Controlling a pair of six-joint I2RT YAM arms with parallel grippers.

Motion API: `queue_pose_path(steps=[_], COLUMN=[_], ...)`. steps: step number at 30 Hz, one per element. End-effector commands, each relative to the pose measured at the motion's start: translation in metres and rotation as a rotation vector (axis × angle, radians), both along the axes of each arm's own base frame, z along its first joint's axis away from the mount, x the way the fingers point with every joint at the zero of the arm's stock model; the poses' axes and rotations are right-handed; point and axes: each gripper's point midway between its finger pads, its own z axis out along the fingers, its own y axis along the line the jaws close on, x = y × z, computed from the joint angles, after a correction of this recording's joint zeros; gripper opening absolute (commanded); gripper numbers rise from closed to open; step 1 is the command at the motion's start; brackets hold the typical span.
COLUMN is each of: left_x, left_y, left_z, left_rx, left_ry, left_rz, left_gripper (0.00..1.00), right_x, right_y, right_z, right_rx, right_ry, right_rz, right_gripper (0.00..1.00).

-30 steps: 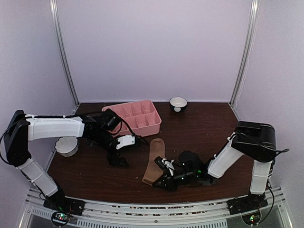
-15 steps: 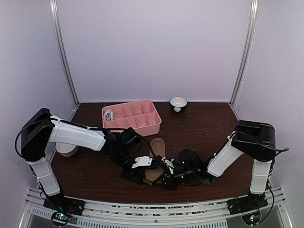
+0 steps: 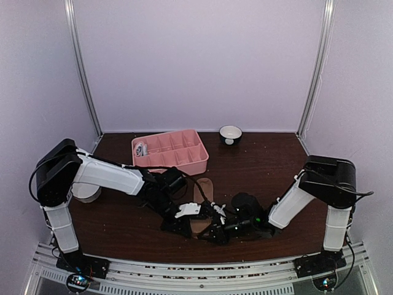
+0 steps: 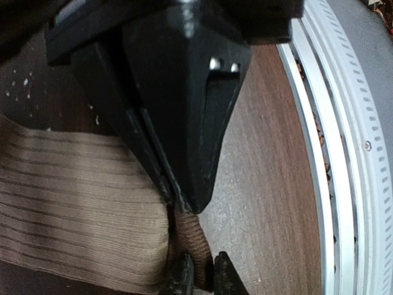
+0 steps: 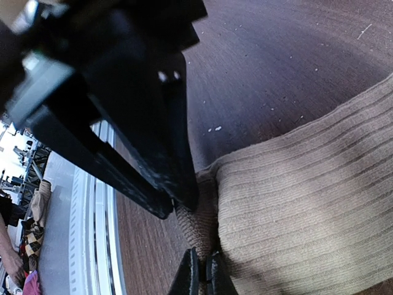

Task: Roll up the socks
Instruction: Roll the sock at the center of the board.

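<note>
Sock (image 3: 203, 187) of tan ribbed cloth lies flat on the counter (image 3: 110, 221) near its front edge, between the two arms. The left tool (image 4: 179, 203) is still slightly open around a bunched fold at its edge (the right tool (image 5: 181, 206), closed, pinches the same fold just beside it).

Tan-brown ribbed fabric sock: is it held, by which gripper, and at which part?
Only the right gripper pinches the tan-brown ribbed fabric sock at its bunched near edge.
</note>
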Motion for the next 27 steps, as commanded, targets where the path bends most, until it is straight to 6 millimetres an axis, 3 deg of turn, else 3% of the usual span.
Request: queue_pose_path(steps=[1,8,9,11,13,19,27], left_x=[-0.006,-0.006,-0.005,-0.003,0.000,0.007,0.000], left_y=[0.000,-0.004,-0.004,-0.005,-0.005,-0.008,-0.010], left_z=[-0.008,-0.008,-0.007,-0.003,0.002,0.013,0.001], left_rx=[0.009,-0.011,-0.010,-0.016,-0.032,-0.056,-0.045], left_ry=[0.033,0.033,0.031,0.017,-0.011,-0.064,-0.108], left_rz=[-0.035,-0.037,-0.032,-0.023,-0.014,0.006,-0.032], left_gripper=[0.14,0.20,0.23,0.39,0.45,0.45,0.38], right_x=[-0.036,-0.038,-0.039,-0.041,-0.042,-0.044,-0.043], right_y=[-0.101,-0.100,-0.100,-0.102,-0.103,-0.106,-0.103], right_z=[-0.114,-0.112,-0.112,-0.112,-0.112,-0.113,-0.113], right_rx=[-0.474,-0.465,-0.466,-0.472,-0.473,-0.482,-0.474], right_ry=[0.278,0.286,0.286,0.287,0.285,0.289,0.304], right_rz=[-0.116,-0.098,-0.096,-0.086,-0.083,-0.077,-0.081], right_gripper=[0.00,0.00,0.00,0.00,0.00,0.00,0.00])
